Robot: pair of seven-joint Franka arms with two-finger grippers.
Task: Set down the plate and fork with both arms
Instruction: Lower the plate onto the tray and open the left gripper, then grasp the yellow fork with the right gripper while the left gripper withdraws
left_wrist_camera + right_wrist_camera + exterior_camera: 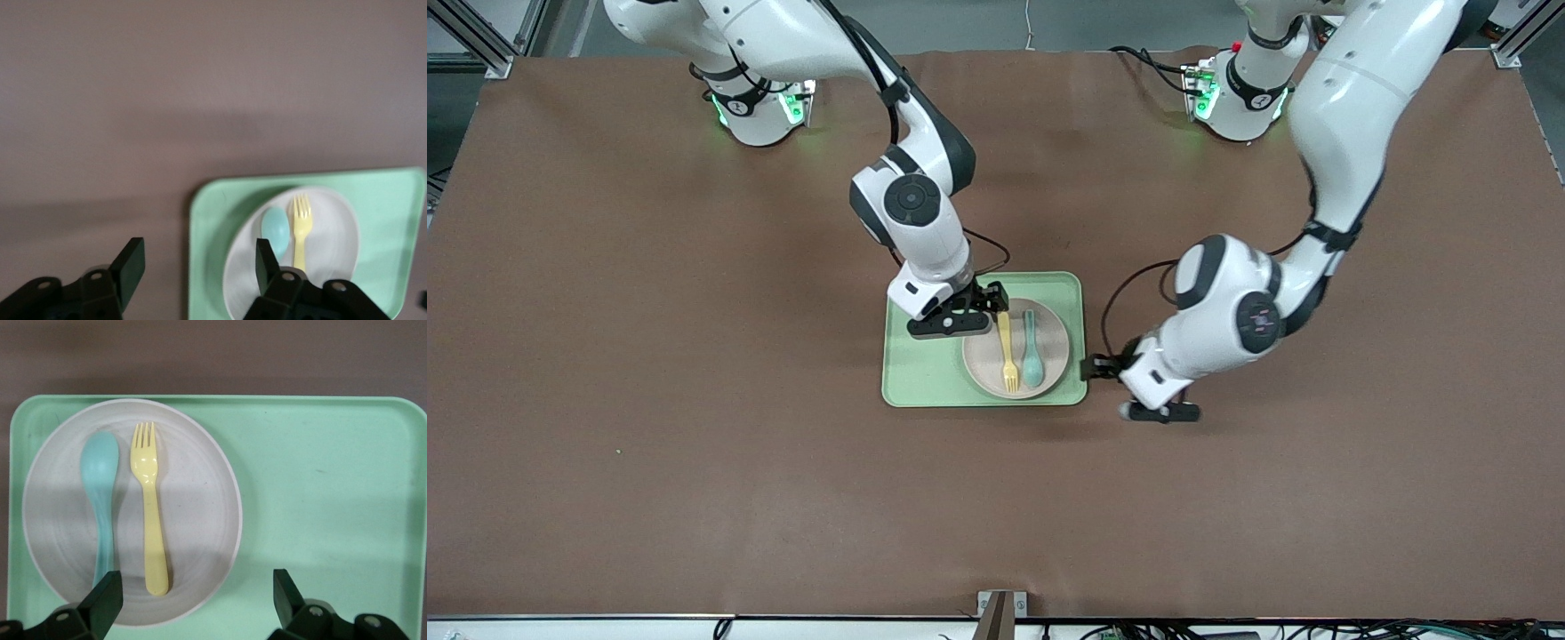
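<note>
The beige-pink plate (984,360) lies in the light-green tray (925,364), at the tray's end toward the left arm. The pale-yellow fork (1008,351) lies on the plate beside a teal spoon (1032,348). My right gripper (978,307) is open and empty over the tray. In the right wrist view, the right gripper (193,600) spans the plate's rim (197,513) by the handle end of the fork (150,507). My left gripper (1096,366) is open and empty, raised at the tray's edge. In the left wrist view, the left gripper (200,267) straddles the tray's rim (207,227).
The tray sits mid-table on a brown cover (694,444), with bare cover on all sides. The arm bases (756,107) (1240,98) stand along the edge farthest from the front camera. A small metal bracket (1000,609) sits at the nearest edge.
</note>
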